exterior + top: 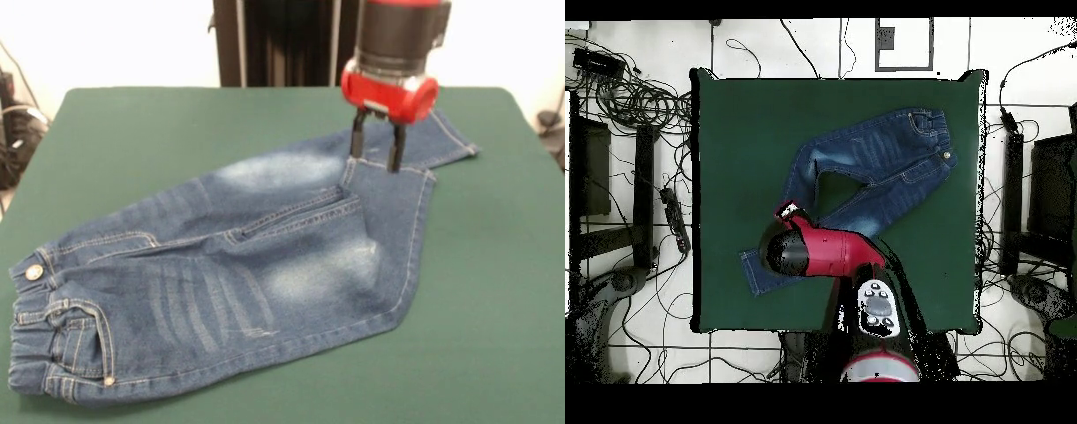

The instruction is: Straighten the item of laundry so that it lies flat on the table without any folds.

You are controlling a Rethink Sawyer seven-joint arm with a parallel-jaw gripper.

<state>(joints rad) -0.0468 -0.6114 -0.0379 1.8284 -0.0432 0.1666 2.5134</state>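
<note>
The jeans (229, 265) lie on the green table (177, 124), with the waistband and brass button at the near left. The legs run to the far right. The near leg bends at the knee (397, 291) and doubles back toward the far cuffs (450, 137). My gripper (377, 152) hangs straight down over the lower legs. It is open, with its fingertips (357, 146) in the air a little above the denim. In the overhead view the jeans (875, 160) form a bent V, and my red wrist (790, 250) covers the gripper and part of the legs.
Bare green cloth (745, 130) surrounds the jeans on all sides. The robot's black pedestal (282, 40) stands behind the far table edge. Cables and black stands (625, 100) lie on the floor around the table.
</note>
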